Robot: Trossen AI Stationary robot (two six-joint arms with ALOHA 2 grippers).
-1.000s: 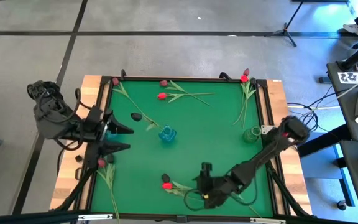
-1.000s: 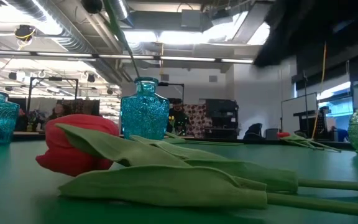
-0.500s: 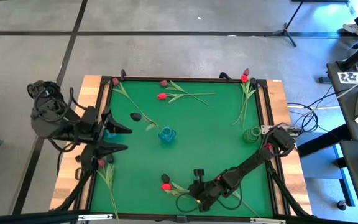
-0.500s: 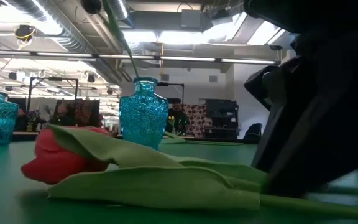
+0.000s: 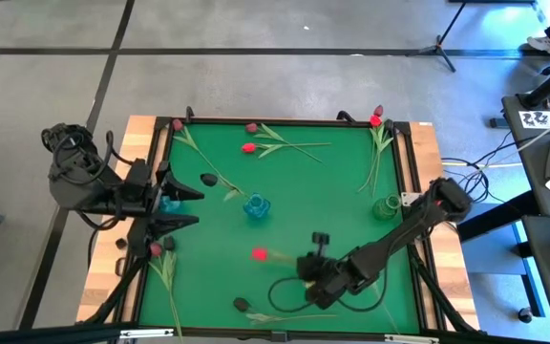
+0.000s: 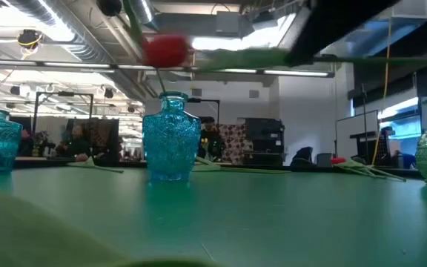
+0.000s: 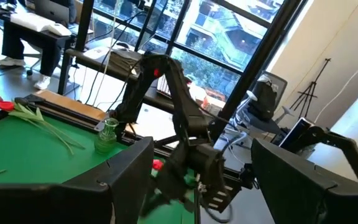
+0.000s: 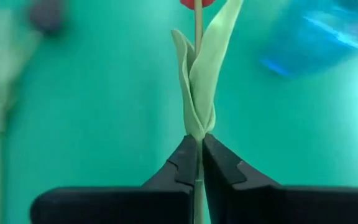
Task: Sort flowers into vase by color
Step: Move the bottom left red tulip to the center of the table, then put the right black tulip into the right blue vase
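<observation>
My right gripper (image 5: 301, 267) hangs over the near middle of the green table (image 5: 332, 182), shut on a red tulip (image 5: 259, 254). The tulip's head (image 6: 166, 50) shows high above the table in the low view. My left gripper (image 5: 187, 209) waits open at the left edge, beside a blue vase (image 5: 168, 203). A second blue vase (image 5: 255, 205) stands mid-table and a green vase (image 5: 386, 206) at the right. Other tulips lie flat: a red one (image 5: 248, 147), a maroon one (image 5: 251, 126) and a dark-headed one (image 5: 242, 305). My right gripper pinches the tulip's thin stem (image 8: 198, 163) between its two fingers, just below where the leaves (image 8: 201, 81) start. The fingers slant down from the table's right. The tulip is lifted clear and lies about level, its head pointing toward the table's left.
More tulips lie at the far left corner (image 5: 177, 124), the far right corner (image 5: 375, 120) and the near left edge (image 5: 156, 248). A dark head (image 5: 209, 179) lies left of the middle vase. A raised black rim (image 5: 426, 162) borders the table.
My right gripper dipped to the red tulip at the near edge, shut on its stem and rose with it. The tulip, which lay flat in front of the low camera, now hangs clear of the table and a little farther from the near edge.
</observation>
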